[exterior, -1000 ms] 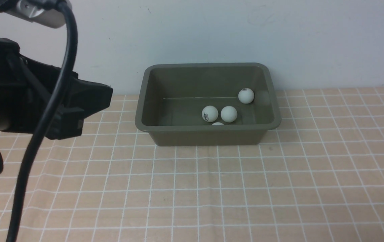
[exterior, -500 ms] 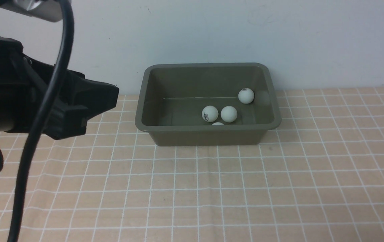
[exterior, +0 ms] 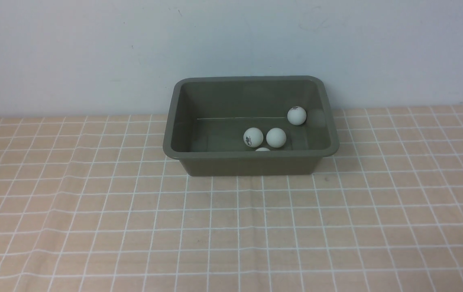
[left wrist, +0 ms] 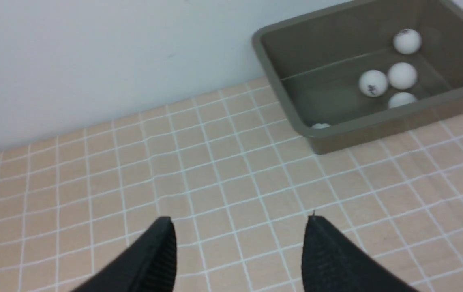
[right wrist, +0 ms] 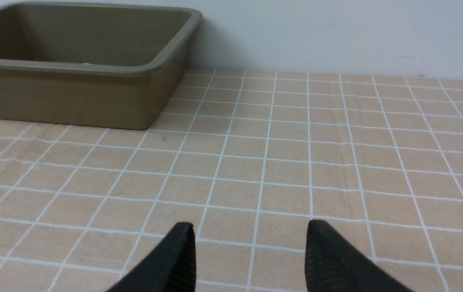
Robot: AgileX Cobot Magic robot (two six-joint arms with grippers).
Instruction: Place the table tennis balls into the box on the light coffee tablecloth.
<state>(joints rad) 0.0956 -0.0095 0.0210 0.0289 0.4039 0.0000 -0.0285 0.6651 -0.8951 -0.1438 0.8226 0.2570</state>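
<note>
The box (exterior: 250, 162) sat at the far edge of the cloth (exterior: 231, 227), its back rim close to the wall (exterior: 93, 52), a little right of the middle. It was an olive plastic tub with rounded corners, a flared rim and sloping walls. All the balls (left wrist: 402, 75) lay inside it, white and matte. Two sat side by side near the middle of the floor, one of them with a dark print. One rested by the far right corner, one lay against the near wall, and a fifth peeped over the rim at the near left corner, seen only from the left wrist.

The rest of the cloth lay bare on every side of the box, tan with a thin white grid. A few soft creases ran across its near half.

The left claw (left wrist: 239, 227) hung released over the cloth well left of the box, its ribbed black fingers (left wrist: 162, 251) apart with nothing between them. The right claw (right wrist: 251, 231) was likewise released and held nothing, low over the cloth to the right of the box.
</note>
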